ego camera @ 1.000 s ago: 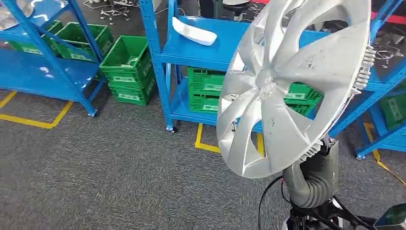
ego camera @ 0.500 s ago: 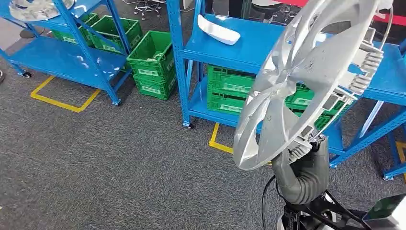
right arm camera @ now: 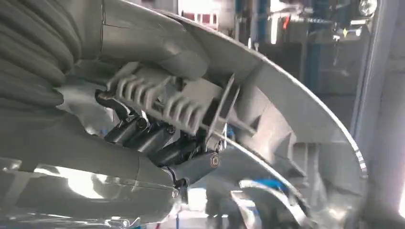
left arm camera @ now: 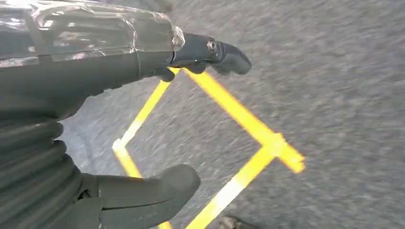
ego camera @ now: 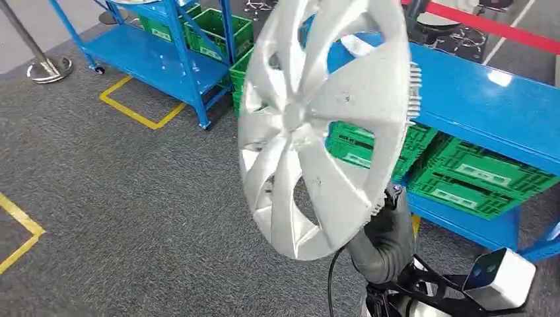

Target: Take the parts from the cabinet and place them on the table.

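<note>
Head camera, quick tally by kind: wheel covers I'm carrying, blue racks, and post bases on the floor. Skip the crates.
Silver plastic wheel cover, gripped by the right hand: 1
Blue metal shelf racks, one near and one far: 2
Round metal post base on the grey carpet: 1
Total: 4

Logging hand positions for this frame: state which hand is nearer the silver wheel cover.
Right. The right hand grips the wheel cover at its lower rim, holding it upright. The left hand hangs apart from it, empty, over grey carpet with yellow tape lines.
</note>
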